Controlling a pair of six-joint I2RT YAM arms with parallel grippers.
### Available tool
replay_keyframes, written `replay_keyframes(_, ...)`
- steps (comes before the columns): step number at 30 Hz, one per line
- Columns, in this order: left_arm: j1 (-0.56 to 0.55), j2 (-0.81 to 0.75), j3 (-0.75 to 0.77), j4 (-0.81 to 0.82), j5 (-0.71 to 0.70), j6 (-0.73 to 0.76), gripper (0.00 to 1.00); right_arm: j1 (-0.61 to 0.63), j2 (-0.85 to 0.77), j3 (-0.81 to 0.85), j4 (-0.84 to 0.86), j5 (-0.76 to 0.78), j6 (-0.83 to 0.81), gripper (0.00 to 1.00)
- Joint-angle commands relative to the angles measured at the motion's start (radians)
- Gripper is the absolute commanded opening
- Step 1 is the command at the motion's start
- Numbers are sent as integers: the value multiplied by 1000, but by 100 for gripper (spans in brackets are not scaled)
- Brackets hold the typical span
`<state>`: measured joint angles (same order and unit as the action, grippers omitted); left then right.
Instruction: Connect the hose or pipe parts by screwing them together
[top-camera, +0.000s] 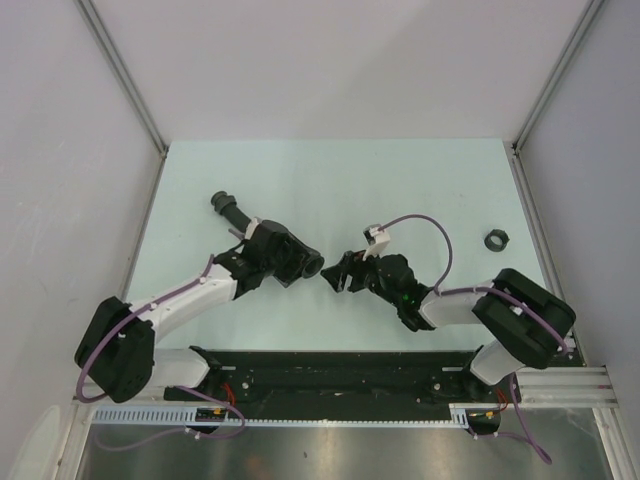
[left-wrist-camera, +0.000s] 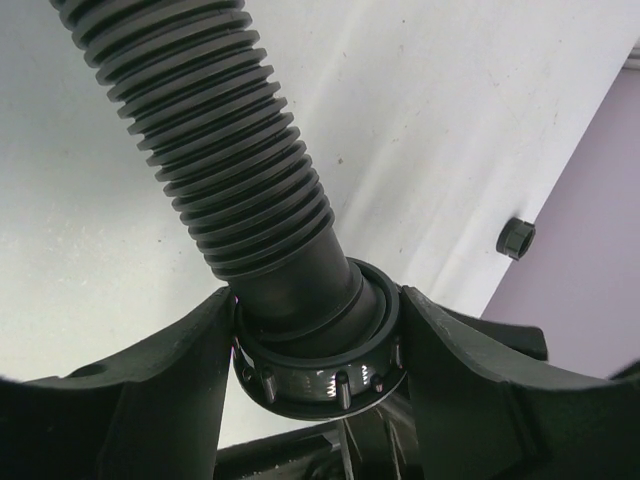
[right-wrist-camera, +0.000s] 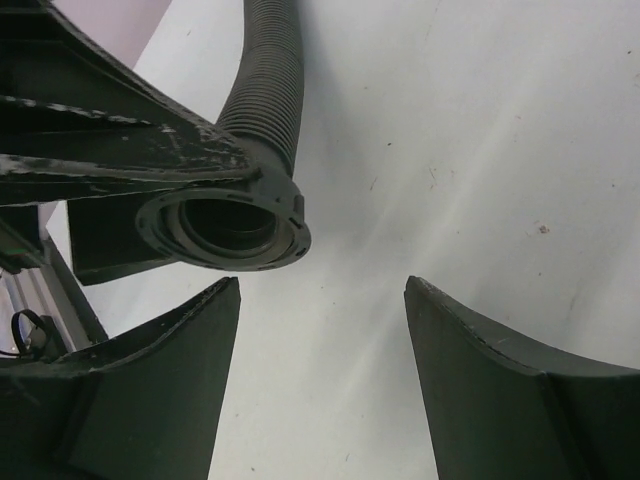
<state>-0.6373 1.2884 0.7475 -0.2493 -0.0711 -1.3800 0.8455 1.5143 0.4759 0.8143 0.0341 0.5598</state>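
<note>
A black corrugated hose (top-camera: 231, 211) lies slanted at the table's left, and its wide collared end (top-camera: 312, 265) points right. My left gripper (top-camera: 296, 262) is shut on that collar (left-wrist-camera: 322, 375), with a finger on each side and the ribbed tube (left-wrist-camera: 215, 130) running away from it. In the right wrist view the collar's open mouth (right-wrist-camera: 225, 225) faces my right gripper (right-wrist-camera: 322, 290). That gripper is open with only bare table between its fingers, just right of the collar in the top view (top-camera: 335, 275). The small knurled ring nut (top-camera: 496, 239) lies alone at the far right (left-wrist-camera: 516, 238).
The pale green table (top-camera: 330, 180) is closed in by grey walls with metal posts (top-camera: 120, 75) at the back corners. A black base rail (top-camera: 340, 370) runs along the near edge between the two arm bases.
</note>
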Motion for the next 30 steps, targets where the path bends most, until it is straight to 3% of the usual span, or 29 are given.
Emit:
replay_keyframes(1, -7, -60, -5, 21, 16, -8, 57, -20, 82, 33, 198, -25, 14, 71)
replay_keyframes(13, -7, -83, -10, 24, 30, 24, 57, -46, 239, 118, 391, -192, 107, 61)
replay_keyframes(16, -7, -84, -2, 25, 34, 45, 58, -57, 261, 122, 411, -217, 133, 33)
replay_keyframes(17, -7, -84, 6, 27, 33, 62, 60, -68, 259, 121, 413, -238, 141, 19)
replay_keyframes(18, -7, -86, 10, 30, 25, 90, 70, -77, 256, 121, 410, -256, 150, 13)
replay_keyframes(20, -7, -95, 36, 47, 7, 264, 88, -117, 238, 121, 395, -318, 183, 0)
replay_keyframes(22, -7, -106, 76, 56, -7, 522, 97, -149, 216, 119, 373, -367, 203, 0)
replay_keyframes(23, -7, -127, 87, 62, -4, 612, 99, -179, 208, 121, 361, -381, 207, 0)
replay_keyframes(25, -16, -161, 95, 105, 45, 935, 99, -206, 193, 121, 327, -420, 213, 0)
replay_keyframes(26, -28, -199, 95, 111, 69, 1184, 99, -232, 182, 119, 324, -439, 218, 0)
replay_keyframes(29, -76, -286, 24, 127, 152, 1599, 95, -279, 176, 124, 319, -528, 239, 0)
replay_keyframes(30, -94, -306, -5, 125, 186, 1889, 91, -293, 175, 127, 318, -552, 242, 0)
